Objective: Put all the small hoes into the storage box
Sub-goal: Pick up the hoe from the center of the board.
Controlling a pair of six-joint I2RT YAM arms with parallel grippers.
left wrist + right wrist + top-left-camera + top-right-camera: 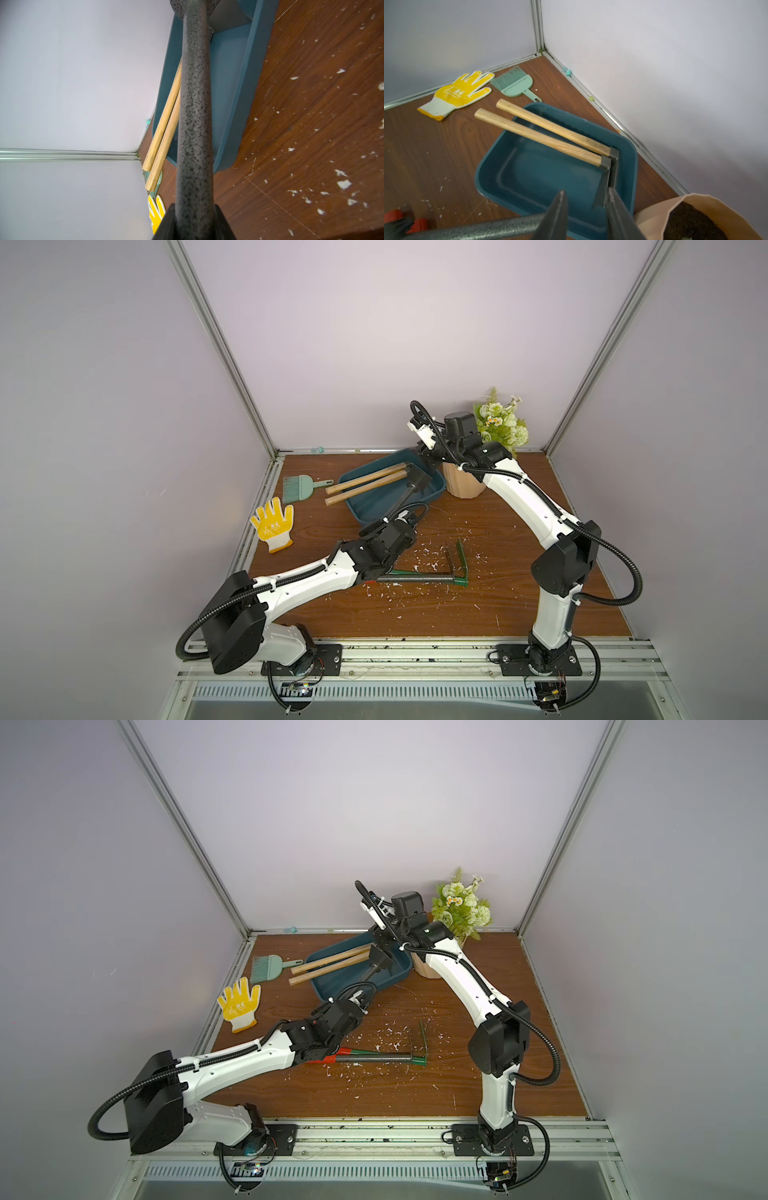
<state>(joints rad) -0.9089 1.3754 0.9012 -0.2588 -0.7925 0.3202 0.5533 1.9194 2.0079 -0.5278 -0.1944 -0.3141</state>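
Both top views show the storage box [374, 506] at about 12 o'clock on the table [519, 614], with the flowerpot [461, 487] just beside it toward 1 o'clock. The small hoe [407, 499] has its dark head inside the box. Its speckled shaft slants out over the near rim toward 7 o'clock, where my left gripper [397, 517] holds it. My right gripper [428, 458] hangs over the box's 1 o'clock corner, close to the hoe's head. Two wooden-handled tools [365, 481] lie in the box, their handles sticking out toward 9 o'clock. A green-headed tool [436, 578] lies on the table near 6 o'clock.

From the left wrist, the left gripper [195, 218] has both fingers [166, 226] pressed tight against the small hoe [194, 104], whose shaft runs out over the storage box [228, 83].

From the right wrist, the right gripper [586, 191] has its fingers [558, 212] partly spread. I see the floor of the storage box [539, 176] through the gap and nothing gripped. A dark blade [601, 187] sits just beside one finger, but I cannot tell whether they touch.
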